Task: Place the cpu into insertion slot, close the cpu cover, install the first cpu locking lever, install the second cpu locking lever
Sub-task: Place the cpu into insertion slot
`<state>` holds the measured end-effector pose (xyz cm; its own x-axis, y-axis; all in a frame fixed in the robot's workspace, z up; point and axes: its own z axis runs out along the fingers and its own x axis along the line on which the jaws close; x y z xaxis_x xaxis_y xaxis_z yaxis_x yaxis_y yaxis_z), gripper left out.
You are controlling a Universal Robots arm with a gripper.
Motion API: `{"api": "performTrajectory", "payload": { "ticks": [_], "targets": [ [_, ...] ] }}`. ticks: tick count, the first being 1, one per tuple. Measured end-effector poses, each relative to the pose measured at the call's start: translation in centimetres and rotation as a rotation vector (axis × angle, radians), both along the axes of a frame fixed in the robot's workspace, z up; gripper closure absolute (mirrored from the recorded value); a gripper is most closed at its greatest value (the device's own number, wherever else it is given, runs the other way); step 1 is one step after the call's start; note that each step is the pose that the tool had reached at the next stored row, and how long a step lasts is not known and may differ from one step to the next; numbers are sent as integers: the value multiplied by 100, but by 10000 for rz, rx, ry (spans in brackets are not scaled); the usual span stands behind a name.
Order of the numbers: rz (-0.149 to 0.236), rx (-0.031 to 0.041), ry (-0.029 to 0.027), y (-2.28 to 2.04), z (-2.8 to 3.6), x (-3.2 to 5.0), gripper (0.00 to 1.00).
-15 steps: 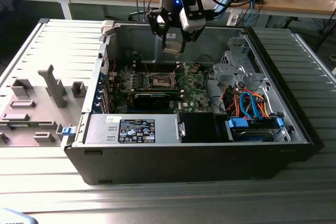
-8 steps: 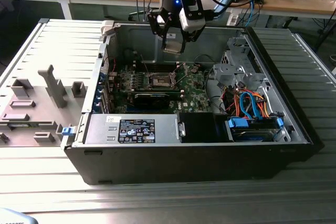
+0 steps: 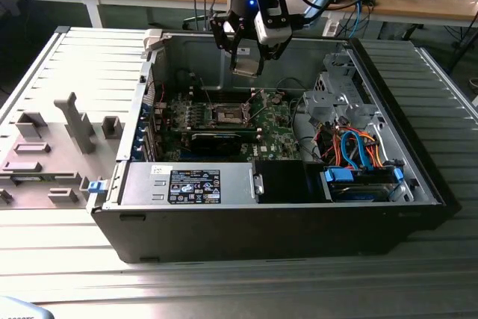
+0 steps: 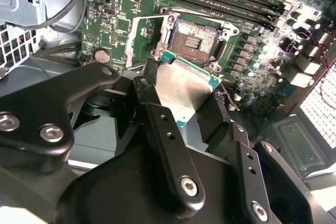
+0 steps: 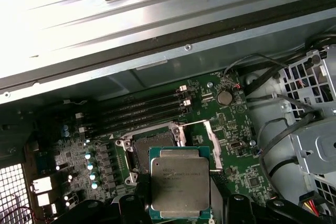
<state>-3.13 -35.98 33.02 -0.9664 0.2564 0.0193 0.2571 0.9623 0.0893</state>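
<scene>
Arm: reaches into the open computer case (image 3: 299, 222) from above in the exterior view, its wrist over the rear half of the case
Pincer (image 3: 249, 56): pinching the cpu (image 3: 245, 65), with the black fingers (image 4: 163, 129) pressed against two opposite edges of the chip in the second wrist view
Pincer in the wrist views: its midpoint lies on the chip (image 4: 188, 114), and the finger bases show as dark shapes on either side
Cpu: held flat side out, its dull silver top plain in both wrist views (image 4: 184, 90) (image 5: 180, 182), with a thin green edge around the metal
Cpu height: in the exterior view it hangs well above the motherboard (image 3: 276, 121), about level with the case's upper rim, touching nothing but the fingers
Insertion slot (image 3: 228, 115): uncovered, with its dark centre showing (image 4: 197, 38) (image 5: 155, 148); in both wrist views it sits just beyond the chip's far edge
Cpu cover (image 4: 137, 40): swung off the slot, its thin silver frame lying beside it (image 5: 212, 142)
Locking levers: released, raised at an angle beside the slot
Memory slots (image 5: 142, 111): long black rows on the green board, just past the slot
Drive cage (image 3: 358, 151): at the exterior view's right, with orange and blue cables
Board with raised part holders: grey, lying flat at the exterior view's left
Table (image 3: 224, 289): ribbed metal, carrying the case
</scene>
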Motion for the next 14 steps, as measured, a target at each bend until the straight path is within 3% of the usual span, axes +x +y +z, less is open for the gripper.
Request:
{"api": "performTrajectory", "payload": {
  "ticks": [14],
  "targets": [
    [-257,0,0,0,-1,0,45]
  ]
}}
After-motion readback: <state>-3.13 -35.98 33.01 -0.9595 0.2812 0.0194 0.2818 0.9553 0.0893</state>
